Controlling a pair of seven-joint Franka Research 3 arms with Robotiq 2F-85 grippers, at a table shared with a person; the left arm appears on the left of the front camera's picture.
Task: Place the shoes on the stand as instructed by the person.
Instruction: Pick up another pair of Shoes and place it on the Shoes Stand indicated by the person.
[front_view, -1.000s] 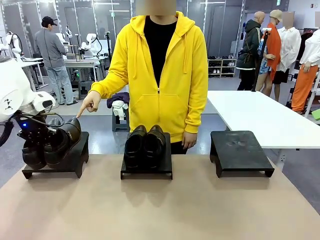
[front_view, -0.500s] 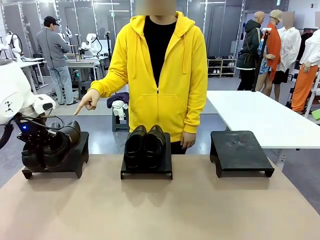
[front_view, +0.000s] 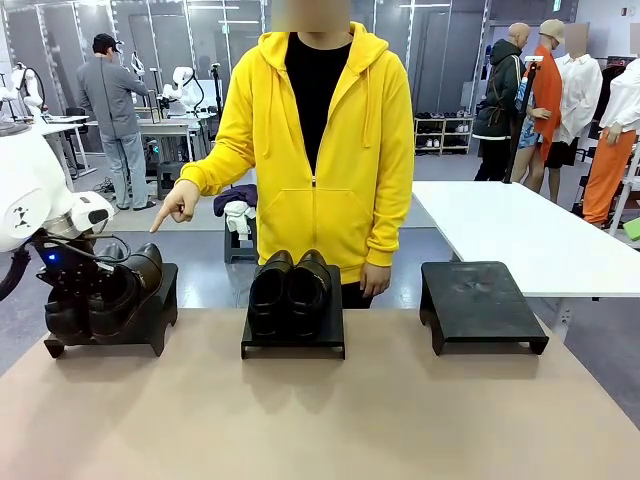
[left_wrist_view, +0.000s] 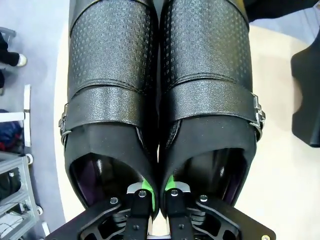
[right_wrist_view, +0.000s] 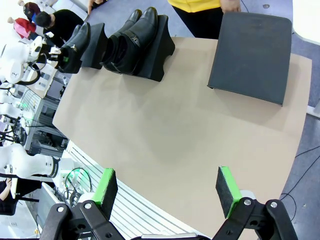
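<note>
Left tool (left_wrist_view: 152, 192) clenched on inner walls of shoe pair (front_view: 105, 290), pinching both together at heel end. Pair sits on left stand (front_view: 150, 315), toes tilted up toward person (front_view: 315, 140), whose hand (front_view: 178, 205) points at that stand. Second pair (front_view: 290, 290) rests on middle stand (front_view: 293, 335); right stand (front_view: 482, 300) bare. Right tool (right_wrist_view: 165, 192) released, above tabletop (front_view: 320, 420). Advice: settle heels flat and centred before letting go, then withdraw straight back so fingers don't drag pair off.

four black shoes (front_view: 290, 288) (two pairs), three black stands (front_view: 483, 303), two grippers (right_wrist_view: 165, 192), one table (front_view: 330, 420), and one person (front_view: 315, 150) in yellow.
</note>
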